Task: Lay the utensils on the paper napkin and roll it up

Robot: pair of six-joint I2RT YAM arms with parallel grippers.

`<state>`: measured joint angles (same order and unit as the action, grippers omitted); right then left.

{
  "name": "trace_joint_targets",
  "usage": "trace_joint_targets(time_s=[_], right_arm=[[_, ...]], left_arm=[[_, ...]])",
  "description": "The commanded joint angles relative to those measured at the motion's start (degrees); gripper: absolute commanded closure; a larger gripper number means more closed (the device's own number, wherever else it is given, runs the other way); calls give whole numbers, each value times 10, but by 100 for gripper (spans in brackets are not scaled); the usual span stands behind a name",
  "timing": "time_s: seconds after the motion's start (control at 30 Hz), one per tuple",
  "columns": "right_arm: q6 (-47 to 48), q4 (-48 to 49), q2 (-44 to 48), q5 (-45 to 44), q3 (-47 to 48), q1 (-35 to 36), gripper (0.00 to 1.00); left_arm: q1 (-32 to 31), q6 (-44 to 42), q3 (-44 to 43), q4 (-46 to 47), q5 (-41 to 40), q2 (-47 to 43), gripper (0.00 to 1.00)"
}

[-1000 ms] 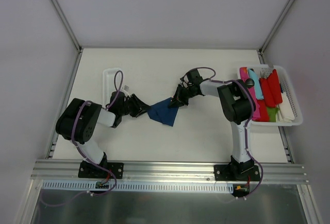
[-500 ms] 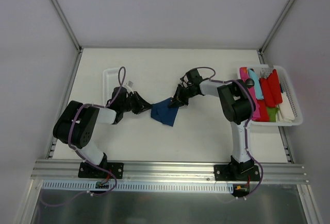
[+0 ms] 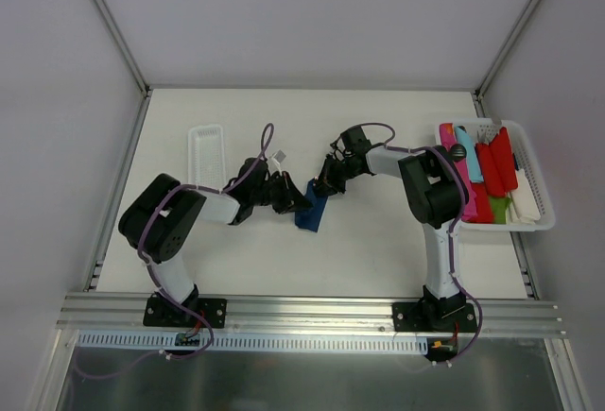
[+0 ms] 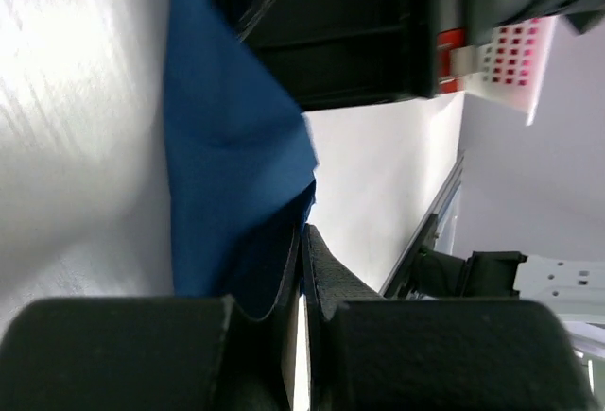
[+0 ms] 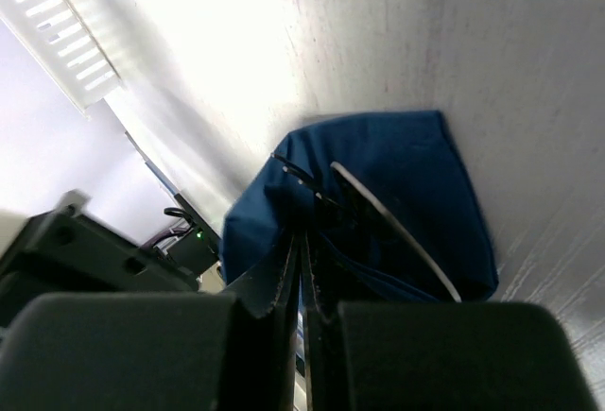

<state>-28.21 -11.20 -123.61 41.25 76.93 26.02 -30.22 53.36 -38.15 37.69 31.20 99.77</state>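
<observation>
The navy paper napkin [image 3: 313,211] lies folded into a narrow bundle at the table's middle. My left gripper [image 3: 294,199] is at its left side, shut on a napkin edge [image 4: 236,165]. My right gripper [image 3: 327,184] is at its upper right corner, jaws shut on the napkin [image 5: 416,165]. In the right wrist view a thin silver utensil handle [image 5: 397,231] lies on the napkin inside the fold, with dark fork-like tines [image 5: 298,172] beside it. The utensils are hidden in the top view.
A long white plastic tray [image 3: 206,151] lies at the left. A white basket [image 3: 534,179] at the right edge holds red, pink and turquoise folded napkins [image 3: 492,170]. Bare table lies in front of and behind the napkin.
My left gripper has moved right, carrying the napkin's left edge over toward the right gripper. The napkin went from a spread sheet to a narrow fold. The right gripper has stayed put.
</observation>
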Motion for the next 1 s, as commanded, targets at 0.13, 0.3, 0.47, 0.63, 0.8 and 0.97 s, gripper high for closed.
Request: trace_joint_targets(time_s=[0.13,0.3,0.47,0.63,0.8,0.97], right_arm=[[19,-36,-12,-49,4,3,97],[25,-37,-9,-44,2,2,97],[53,-43,19,-41,-1,1,95],[77,-63,42,-35,2,-10,91],[96,-78,59,-21,3,-26,86],[112,-78,70,12,2,-39,85]], left_arm=[[-11,-5,-20,-35,-18,52,100],[-15,-7,-25,-65,-34,75,100],[-15,-10,-33,-126,-72,82,100],[-16,-13,-51,-174,-87,95,100],[-15,-19,-60,-198,-94,98,100],[-15,-24,-66,-206,-94,101,100]])
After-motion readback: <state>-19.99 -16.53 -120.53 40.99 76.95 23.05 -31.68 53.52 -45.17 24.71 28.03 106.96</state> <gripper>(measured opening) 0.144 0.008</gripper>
